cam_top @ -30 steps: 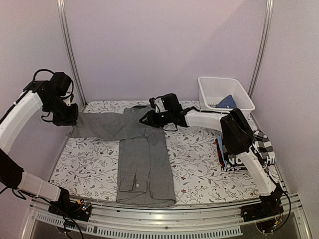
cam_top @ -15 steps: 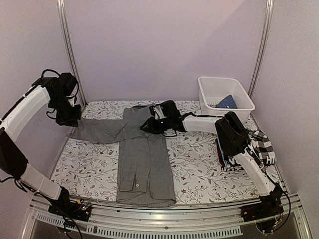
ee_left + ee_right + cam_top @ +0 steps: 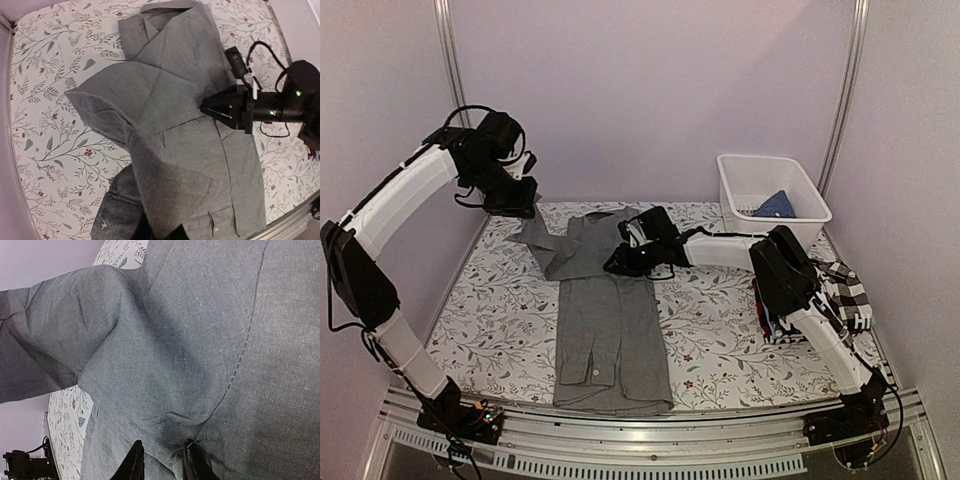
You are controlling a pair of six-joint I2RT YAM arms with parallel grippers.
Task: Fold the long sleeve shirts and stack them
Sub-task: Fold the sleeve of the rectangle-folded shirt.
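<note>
Down the middle of the flowered counter (image 3: 490, 310), seen from overhead, lies the grey shirt (image 3: 610, 330), back up, collar at the far end. Just beyond the shirt's far-left corner the left gripper (image 3: 512, 207) is clenched on the sleeve (image 3: 538, 238), which hangs from it, lifted off the counter. The right gripper (image 3: 618, 262) sits low on the shirt's upper back, below the collar. Well to the right of the shirt stands a white basket (image 3: 740, 200) with a blue cloth (image 3: 776, 205) inside, and nearer, also right of the shirt, lies a checked shirt (image 3: 850, 295).

From the left wrist, the grey shirt (image 3: 210, 165) spreads below. The raised sleeve (image 3: 155, 195) climbs toward the lens and hides that gripper's own fingers. The right gripper (image 3: 204, 106) points its tips at the shirt's back, against the cloth.

From the right wrist, the grey shirt (image 3: 210, 340) fills nearly everything. The right gripper (image 3: 162, 460) shows dark fingertips (image 3: 135, 462) narrowly apart, pressed into the cloth with a small pucker between them. Whether they have pinched it, I cannot tell. A strip of counter (image 3: 70, 410) shows past the shirt's edge.
</note>
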